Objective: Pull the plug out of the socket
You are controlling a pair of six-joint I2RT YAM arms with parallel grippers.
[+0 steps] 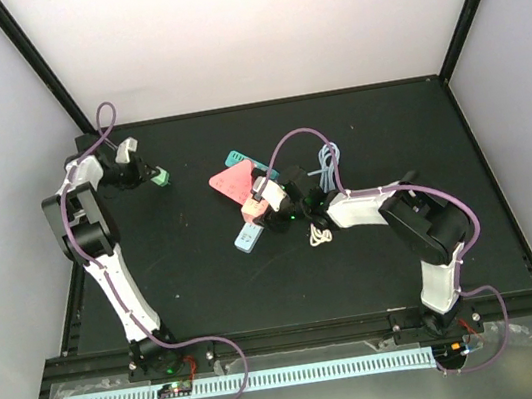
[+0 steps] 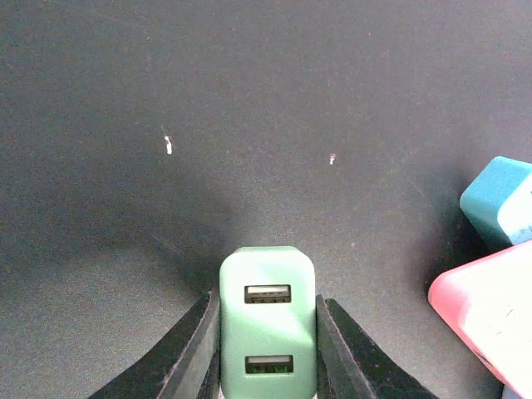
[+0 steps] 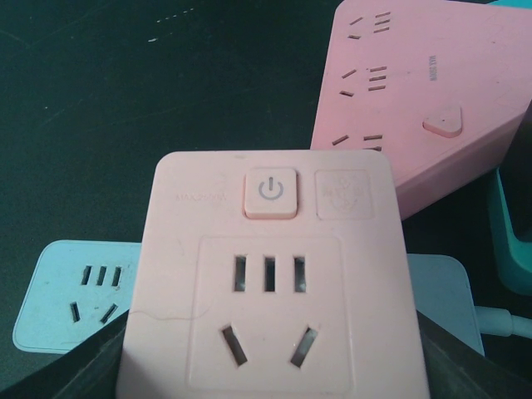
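My left gripper [image 1: 155, 180] is at the far left of the table, shut on a mint-green USB charger plug [image 1: 162, 180]. In the left wrist view the plug [image 2: 268, 324] sits between my two black fingers [image 2: 193, 353], its two USB ports facing the camera, above the black table. My right gripper [image 1: 266, 199] is at the table's middle, shut on a pale pink socket cube [image 3: 270, 291] with a power button and empty slots. The cube is held over a light blue socket [image 3: 73, 298].
A pink triangular power socket [image 1: 233, 179] lies beside the right gripper, with a teal socket [image 1: 239, 159] behind it. The light blue socket [image 1: 248, 237] lies in front. A white cable [image 1: 320, 235] and a bluish cable [image 1: 329, 159] lie by the right arm.
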